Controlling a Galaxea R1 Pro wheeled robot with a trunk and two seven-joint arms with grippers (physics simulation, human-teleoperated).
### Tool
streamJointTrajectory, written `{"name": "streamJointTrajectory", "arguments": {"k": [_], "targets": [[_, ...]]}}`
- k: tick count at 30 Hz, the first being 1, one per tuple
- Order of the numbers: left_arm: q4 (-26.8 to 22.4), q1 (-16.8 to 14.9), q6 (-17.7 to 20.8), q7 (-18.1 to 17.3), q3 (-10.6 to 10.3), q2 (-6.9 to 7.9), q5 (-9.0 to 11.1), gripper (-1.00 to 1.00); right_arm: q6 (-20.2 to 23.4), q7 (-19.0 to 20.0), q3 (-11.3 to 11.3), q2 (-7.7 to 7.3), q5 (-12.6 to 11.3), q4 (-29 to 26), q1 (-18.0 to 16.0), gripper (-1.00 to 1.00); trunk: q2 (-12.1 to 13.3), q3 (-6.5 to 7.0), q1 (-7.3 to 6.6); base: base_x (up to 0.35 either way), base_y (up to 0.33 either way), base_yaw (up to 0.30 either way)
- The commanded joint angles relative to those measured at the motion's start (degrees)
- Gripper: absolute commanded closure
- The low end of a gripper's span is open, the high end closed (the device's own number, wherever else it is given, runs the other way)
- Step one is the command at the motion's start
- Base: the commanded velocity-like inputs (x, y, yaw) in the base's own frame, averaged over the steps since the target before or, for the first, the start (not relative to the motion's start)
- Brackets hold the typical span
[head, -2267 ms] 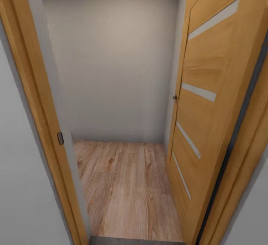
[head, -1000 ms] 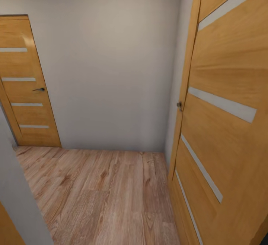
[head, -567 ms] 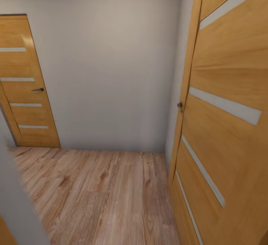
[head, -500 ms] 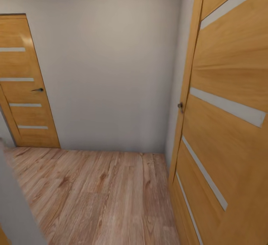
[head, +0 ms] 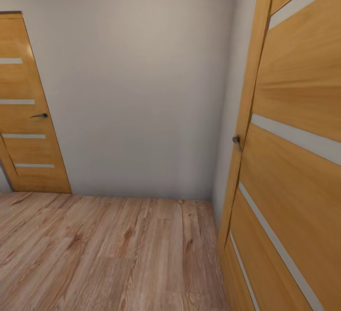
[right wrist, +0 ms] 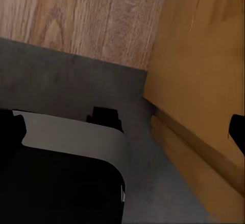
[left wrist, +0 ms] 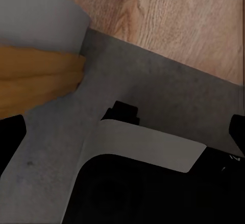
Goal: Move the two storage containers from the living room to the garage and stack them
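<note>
Hallway: open tan door [head: 293, 159] at right, closed door [head: 26, 112] left, wood-plank floor [head: 109, 254]; hands empty.

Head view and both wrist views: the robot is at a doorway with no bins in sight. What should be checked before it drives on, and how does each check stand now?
1. Path ahead: wood-plank floor bare up to the grey wall: ok.
2. Open door close on the right side: not ok, tight clearance.
3. Far door on the left looks shut: cannot tell if passable.
4. Base over the threshold: dark floor meets planks under both wrists: ok.
5. Door frame near the right arm: cannot tell the margin.
6. Grippers empty: ok.
</note>
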Motion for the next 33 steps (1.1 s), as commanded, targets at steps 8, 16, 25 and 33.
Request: {"name": "streamJointTrajectory", "arguments": {"k": [8, 16, 25, 33], "targets": [[0.0, 0.0, -0.2, 0.2, -0.3, -0.02, 0.4, -1.00, -0.1, 0.0, 0.4, 0.47, -0.7, 0.2, -0.1, -1.00, 0.0, -0.06, 0.03, 0.204, 0.000, 0.000], [0.0, 0.0, -0.2, 0.2, -0.3, -0.02, 0.4, -1.00, -0.4, 0.0, 0.4, 0.32, -0.7, 0.2, -0.1, -1.00, 0.0, -0.06, 0.03, 0.018, 0.000, 0.000], [0.0, 0.0, -0.2, 0.2, -0.3, -0.02, 0.4, -1.00, -0.5, 0.0, 0.3, 0.20, -0.7, 0.2, -0.1, -1.00, 0.0, -0.06, 0.03, 0.000, 0.019, 0.000], [0.0, 0.0, -0.2, 0.2, -0.3, -0.10, 0.4, -1.00, -0.5, 0.0, 0.3, 0.20, -0.7, 0.2, -0.1, -1.00, 0.0, -0.06, 0.03, 0.000, 0.085, 0.000]]}}
